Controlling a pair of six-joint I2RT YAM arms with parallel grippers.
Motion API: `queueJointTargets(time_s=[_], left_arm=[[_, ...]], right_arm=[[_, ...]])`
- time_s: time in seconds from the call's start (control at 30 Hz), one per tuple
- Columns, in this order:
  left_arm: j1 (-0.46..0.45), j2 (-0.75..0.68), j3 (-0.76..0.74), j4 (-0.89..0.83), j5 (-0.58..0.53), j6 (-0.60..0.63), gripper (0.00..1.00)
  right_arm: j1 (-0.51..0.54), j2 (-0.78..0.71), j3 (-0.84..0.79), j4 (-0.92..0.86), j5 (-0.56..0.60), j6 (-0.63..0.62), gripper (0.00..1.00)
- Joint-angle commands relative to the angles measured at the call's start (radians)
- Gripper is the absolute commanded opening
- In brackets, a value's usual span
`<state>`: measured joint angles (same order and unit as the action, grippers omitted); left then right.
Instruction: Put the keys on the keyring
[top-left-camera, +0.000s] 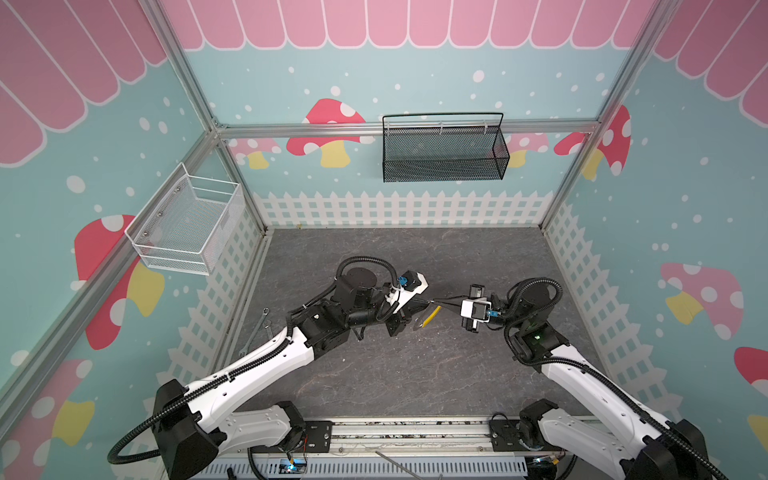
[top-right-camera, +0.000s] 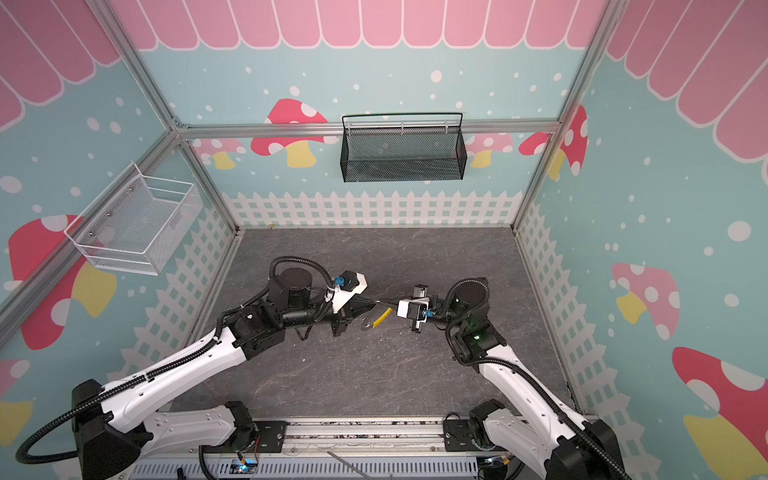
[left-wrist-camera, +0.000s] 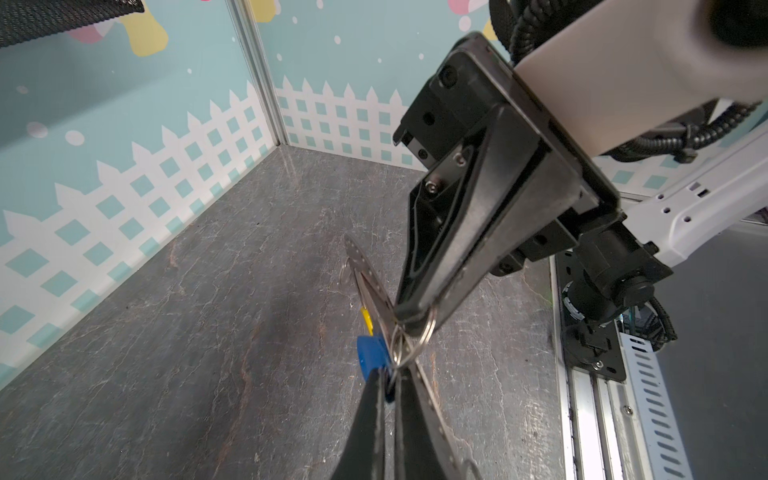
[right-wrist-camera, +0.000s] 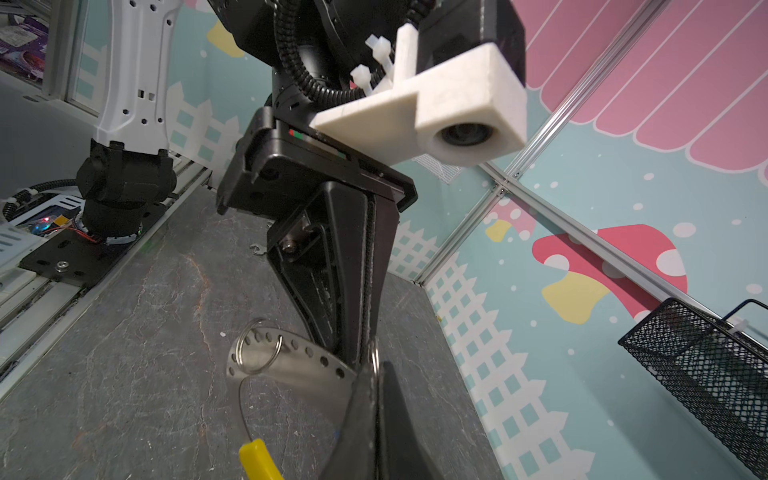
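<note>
A dark grey, stone-patterned table (top-left-camera: 415, 374) sits inside walls printed with mushrooms, pink scallops and a white picket fence. A black mesh basket (top-left-camera: 442, 153) hangs on the back wall and a white wire basket (top-left-camera: 187, 224) on the left wall. A long silver wrench (top-left-camera: 257, 327) lies on the table by the left wall, well apart from the work.

Both arms reach in to the middle of the table, and their tips meet there, raised above the surface. The left gripper (left-wrist-camera: 392, 376) has its jaws pressed together on the key (left-wrist-camera: 370, 355). The blue head sticks out to one side of the black fingers (left-wrist-camera: 368, 428), and a sliver of blue shows in the slit between them.

The right gripper (left-wrist-camera: 415, 320) is clamped narrow on the silver ring of the keyring (left-wrist-camera: 405, 349). The ring shows just at its tip, right against the left gripper's fingertips. The key's head sits against the ring, but whether it is threaded on cannot be told from these views.

The dotted strap (right-wrist-camera: 291, 365) curves away below the ring, with its yellow segment (right-wrist-camera: 257, 459) lowest. In both top views this yellow piece shows just beneath the meeting tips. A second small ring (right-wrist-camera: 257, 349) loops over the strap.
</note>
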<state>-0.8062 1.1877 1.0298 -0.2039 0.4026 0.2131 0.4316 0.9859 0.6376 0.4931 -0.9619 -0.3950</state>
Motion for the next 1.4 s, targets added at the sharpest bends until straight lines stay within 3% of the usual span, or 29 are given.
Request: queueJointTargets(time_s=[0.0, 0.5, 0.63, 0.77, 0.9, 1.37], left_arm=[[-0.002, 0.023, 0.013, -0.01, 0.07, 0.016, 0.0], [-0.019, 0.075, 0.059, -0.01, 0.092, 0.008, 0.01], [-0.021, 0.032, 0.024, 0.021, 0.021, 0.016, 0.23], [-0.021, -0.067, -0.058, 0.094, -0.087, 0.065, 0.24], [-0.021, -0.132, -0.101, 0.124, -0.12, 0.127, 0.24], [-0.024, -0.073, -0.045, 0.115, -0.02, 0.215, 0.22]], right_arm=[[0.004, -0.004, -0.012, 0.1, -0.059, 0.045, 0.0], [0.004, 0.02, -0.033, 0.182, -0.101, 0.091, 0.0], [0.003, 0.002, -0.051, 0.177, -0.056, 0.081, 0.0], [0.001, -0.003, -0.063, 0.176, -0.029, 0.082, 0.0], [0.001, 0.009, -0.059, 0.177, -0.033, 0.092, 0.0], [0.0, 0.023, -0.049, 0.182, -0.054, 0.126, 0.0]])
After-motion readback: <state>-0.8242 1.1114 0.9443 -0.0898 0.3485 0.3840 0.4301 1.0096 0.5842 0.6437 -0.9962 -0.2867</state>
